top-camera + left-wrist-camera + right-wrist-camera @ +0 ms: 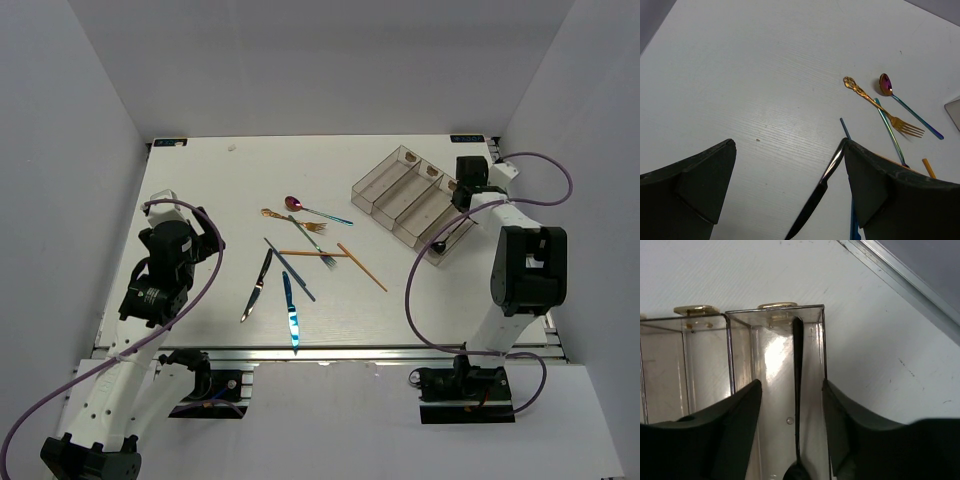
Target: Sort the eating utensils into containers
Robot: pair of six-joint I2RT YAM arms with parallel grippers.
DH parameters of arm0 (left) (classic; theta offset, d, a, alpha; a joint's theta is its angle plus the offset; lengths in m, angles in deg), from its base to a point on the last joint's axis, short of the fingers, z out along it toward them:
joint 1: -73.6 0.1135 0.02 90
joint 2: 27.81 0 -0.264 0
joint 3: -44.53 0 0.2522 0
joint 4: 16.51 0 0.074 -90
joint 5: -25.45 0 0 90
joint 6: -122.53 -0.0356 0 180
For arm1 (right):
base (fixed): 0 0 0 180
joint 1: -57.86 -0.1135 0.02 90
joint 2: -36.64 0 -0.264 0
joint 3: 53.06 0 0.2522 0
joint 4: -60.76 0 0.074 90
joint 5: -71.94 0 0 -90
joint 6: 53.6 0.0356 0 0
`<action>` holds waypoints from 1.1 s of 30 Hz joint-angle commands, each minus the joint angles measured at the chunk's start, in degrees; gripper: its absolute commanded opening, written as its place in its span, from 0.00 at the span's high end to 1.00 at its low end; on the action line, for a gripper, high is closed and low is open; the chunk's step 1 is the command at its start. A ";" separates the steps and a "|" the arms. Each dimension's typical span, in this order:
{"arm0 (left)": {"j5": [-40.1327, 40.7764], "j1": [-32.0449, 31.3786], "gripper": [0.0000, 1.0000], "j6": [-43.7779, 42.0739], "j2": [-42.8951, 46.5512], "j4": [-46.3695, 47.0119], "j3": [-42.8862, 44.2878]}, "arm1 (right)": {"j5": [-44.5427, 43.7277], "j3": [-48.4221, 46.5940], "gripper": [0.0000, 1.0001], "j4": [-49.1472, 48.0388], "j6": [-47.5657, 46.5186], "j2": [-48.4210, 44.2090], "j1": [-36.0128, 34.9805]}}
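The clear smoky tray (377, 180) of four long compartments lies at the back right. A black spoon (446, 240) lies in its rightmost compartment. My right gripper (466, 186) hangs open over that compartment's far end. In the right wrist view the spoon (798, 385) runs between my spread fingers (735, 430) without touching them. On the table lie a purple spoon (293, 203), gold fork (295, 220), iridescent fork (316, 246), two orange chopsticks (362, 267), a blue chopstick (290, 270), black knife (257, 285) and blue knife (291, 312). My left gripper (205, 238) is open and empty, left of them. The black knife (815, 197) lies below it.
The tray's other three compartments (705, 365) look empty, with gold labels (776, 305) at their ends. A metal rail (900, 280) marks the table's right edge close to the tray. White walls enclose the table on three sides.
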 commanded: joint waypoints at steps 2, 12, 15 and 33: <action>-0.48 0.17 0.02 -0.57 0.01 0.70 -0.25 | 1.90 -1.19 0.39 -2.04 0.45 -2.43 0.05; -0.13 0.17 0.02 -0.57 0.10 0.70 -0.25 | 17.15 1.18 0.28 -9.49 -7.35 -11.05 -2.06; 0.05 0.17 0.02 -0.57 -0.17 0.70 -0.25 | 25.27 -0.04 0.22 -11.45 -11.14 -11.49 -5.39; 0.84 0.17 0.02 -0.39 -1.83 0.52 -0.25 | 39.88 -57.69 0.21 15.97 -51.74 34.53 -32.47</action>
